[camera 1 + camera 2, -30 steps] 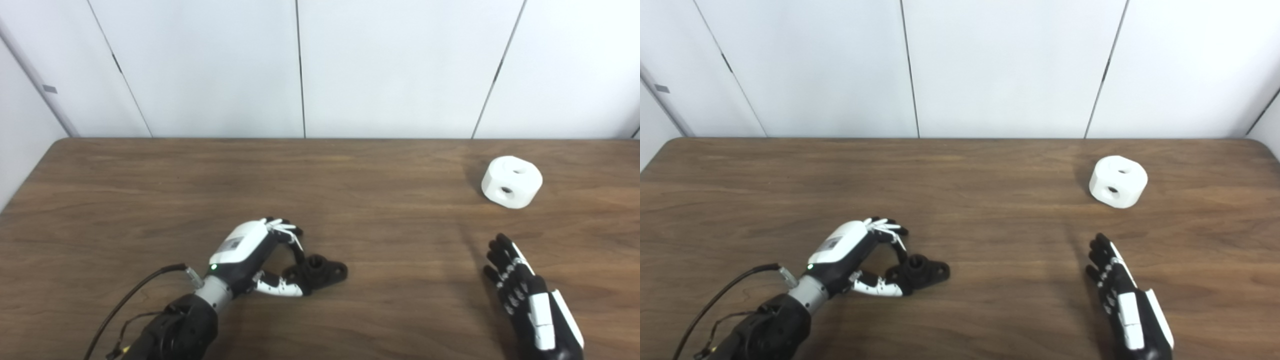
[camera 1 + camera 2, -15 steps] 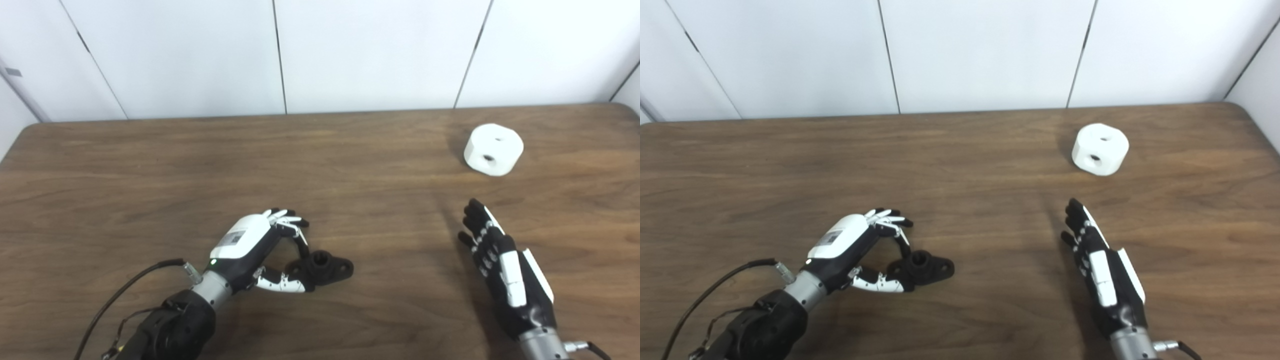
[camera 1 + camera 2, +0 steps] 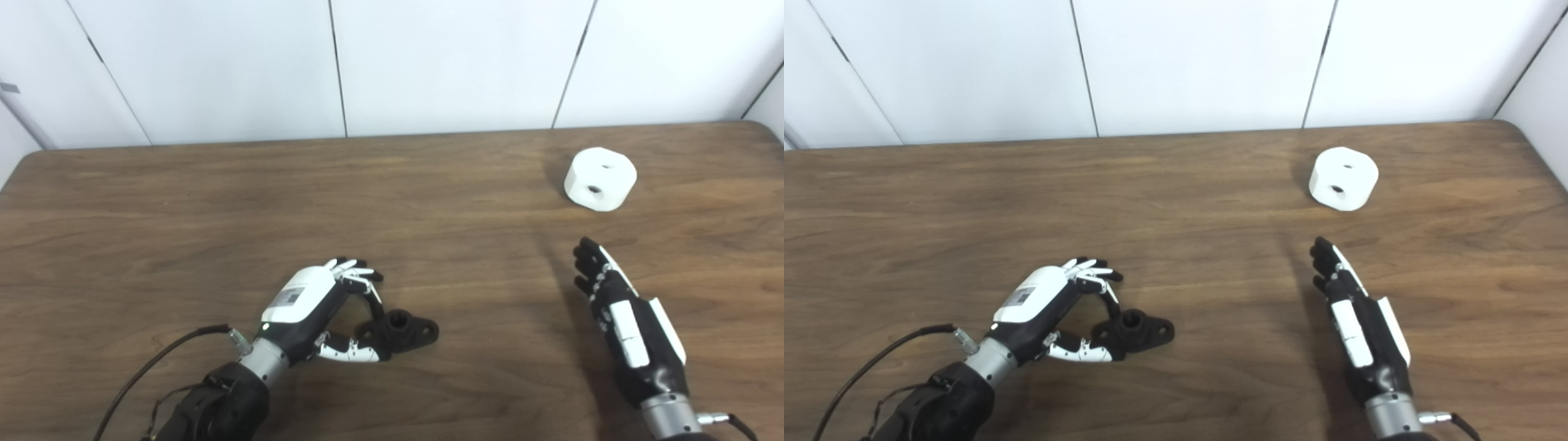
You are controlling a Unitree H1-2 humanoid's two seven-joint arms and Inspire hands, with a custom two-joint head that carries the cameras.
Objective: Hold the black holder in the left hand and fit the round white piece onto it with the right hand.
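Nearest to me, low on the wooden worktop (image 3: 184, 202), are my two hands, one to each side. My left hand (image 3: 309, 303) sits left of centre with its fingers (image 3: 358, 278) curled over and the thumb reaching under, pinching the near end of the one black holder (image 3: 401, 329). The holder lies flat on the worktop (its round socket faces up, with a small ear sticking out to the right). A grey label shows on the white back of this hand, but its print is too small for me to read. One black cable (image 3: 165, 355) loops out from my left wrist.

My right hand (image 3: 1356, 321) hovers on the right side, edge-on, with its fingers (image 3: 1323, 254) held straight and side by side, pointing away from me and gripping nothing.

Farther off, beyond those fingertips and well apart from them, stands the one round white piece (image 3: 600, 179), alone near the back right of the worktop. I count two dark holes in it, one on top and one in its side. It is well apart from the holder too.

Behind the worktop's far edge rise plain white wall panels (image 3: 453, 61), divided by thin dark seams; no writing is on them.
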